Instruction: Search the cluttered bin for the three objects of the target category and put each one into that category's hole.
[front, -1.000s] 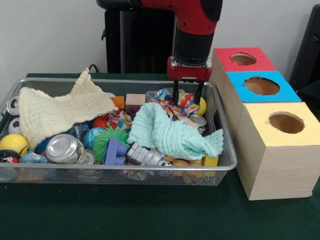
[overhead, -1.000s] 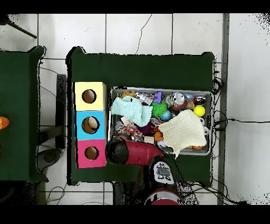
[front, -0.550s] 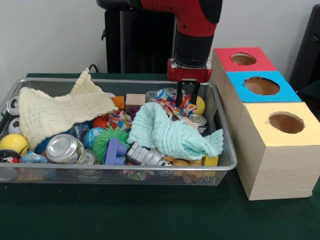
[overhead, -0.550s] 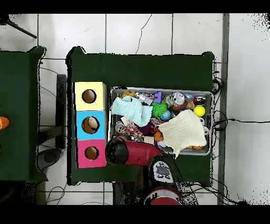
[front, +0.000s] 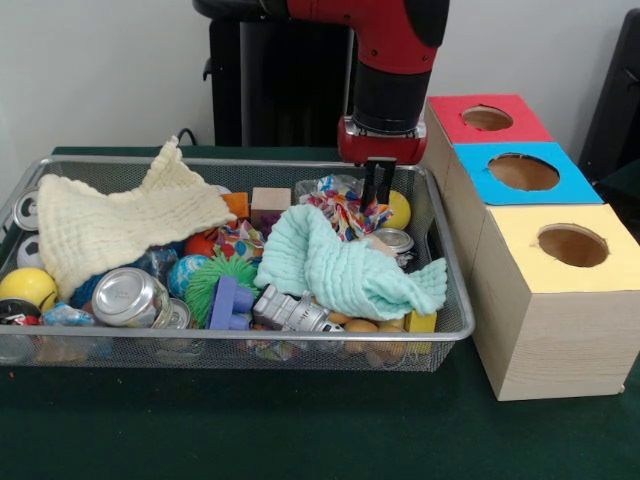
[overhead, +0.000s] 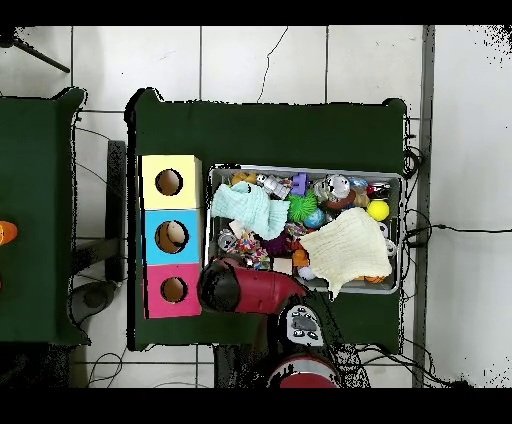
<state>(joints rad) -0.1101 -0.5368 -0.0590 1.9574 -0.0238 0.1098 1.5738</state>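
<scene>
A wire bin (front: 240, 161) holds mixed clutter. Over its far right corner my gripper (front: 377, 186) hangs with its fingers pressed together on a multicoloured patterned cloth (front: 345, 211). A yellow ball (front: 401, 210) lies just right of the fingers. A mint cloth (front: 345, 266) is draped in front of them. Right of the bin stand the red box (front: 450, 111), the blue box (front: 470, 176) and the yellow box (front: 560, 300), each with a round hole on top. In the overhead view the red arm (overhead: 245, 285) hides the gripper, and the bin (overhead: 393, 180) lies right of the boxes.
A cream cloth (front: 120, 225) covers the bin's left part. Near the front lie a crushed can (front: 130, 297), a green spiky ball (front: 215, 275), a purple block (front: 230, 303) and a silver toy (front: 295, 312). Another yellow ball (front: 27, 287) sits at the left wall.
The fingers have come together from wide apart onto the patterned cloth. The gripper has hardly moved.
</scene>
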